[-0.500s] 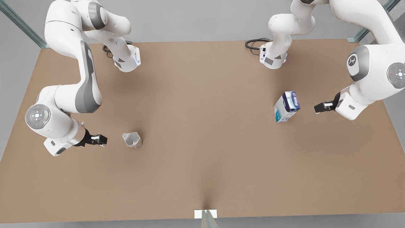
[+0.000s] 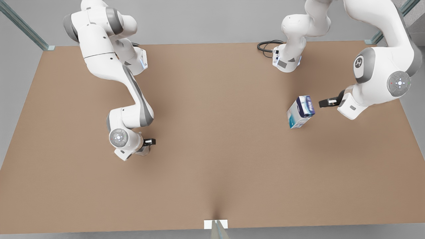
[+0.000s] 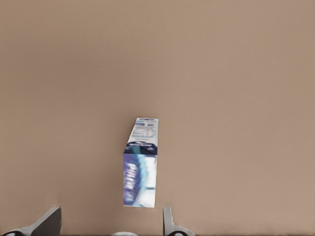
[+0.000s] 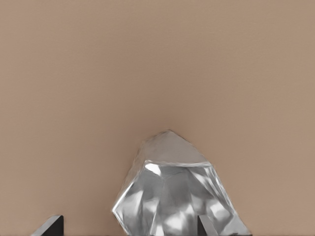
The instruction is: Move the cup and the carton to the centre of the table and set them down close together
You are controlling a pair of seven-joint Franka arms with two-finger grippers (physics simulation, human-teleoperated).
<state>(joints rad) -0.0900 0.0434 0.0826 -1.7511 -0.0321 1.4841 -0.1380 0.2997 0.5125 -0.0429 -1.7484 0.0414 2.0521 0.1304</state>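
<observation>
A light-brown table (image 2: 212, 159) is seen from above in the front view, with two white robot arms. The carton (image 2: 300, 111), dark blue and white with a teal lower part, stands at about three o'clock from the table's centre. The left gripper (image 2: 324, 103) hovers just beside it, on the side away from the centre, not touching. The left wrist view adds what the front view lacks: the carton (image 3: 141, 164) stands just ahead of the gap between two spread fingertips (image 3: 169, 222).

At about nine o'clock from the centre, the right gripper (image 2: 148, 142) sits low over the cup (image 2: 144, 151), which the wrist mostly hides there. The right wrist view shows the cup (image 4: 174, 189) plainly: pale, faceted, glassy, sitting between two parted fingertips (image 4: 50, 225). Whether they touch it cannot be told. What the cup holds cannot be told either.
</observation>
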